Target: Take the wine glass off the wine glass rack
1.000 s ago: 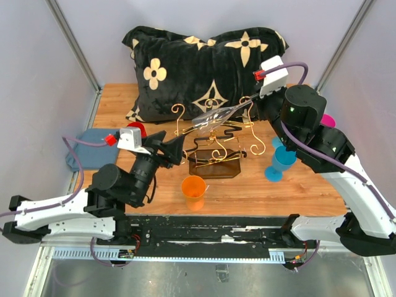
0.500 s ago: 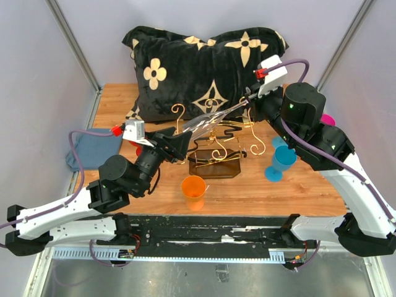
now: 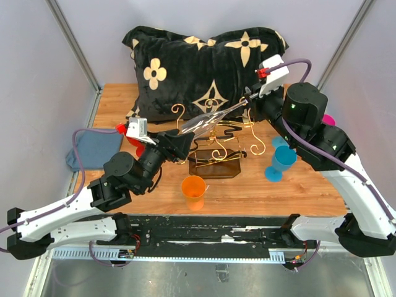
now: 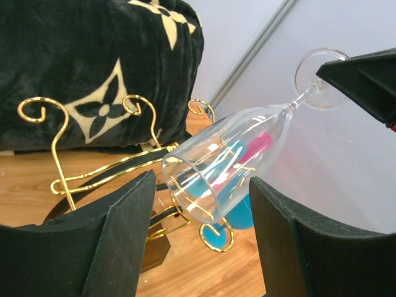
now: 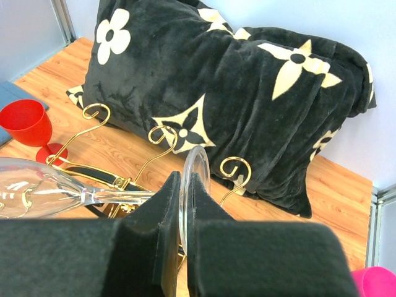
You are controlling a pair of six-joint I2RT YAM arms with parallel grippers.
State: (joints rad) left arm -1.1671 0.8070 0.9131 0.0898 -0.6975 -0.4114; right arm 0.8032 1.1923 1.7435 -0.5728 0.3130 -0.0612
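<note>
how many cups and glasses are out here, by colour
clear wine glass: 1
orange plastic cup: 1
blue plastic goblet: 1
red plastic goblet: 1
pink cup: 1
total: 5 (a pale blue shape behind the blue goblet is too hidden to count)

Wine glass (image 3: 201, 122) above wine glass rack (image 3: 216, 153), pillow (image 3: 204, 68) behind, cup (image 3: 193, 192) in front, goblet (image 3: 281, 162) right

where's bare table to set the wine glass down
Bare table lies between the orange cup and blue cup, nearer than the rack, and at back left between pillow and cloth. Around the rack it is crowded.
</note>
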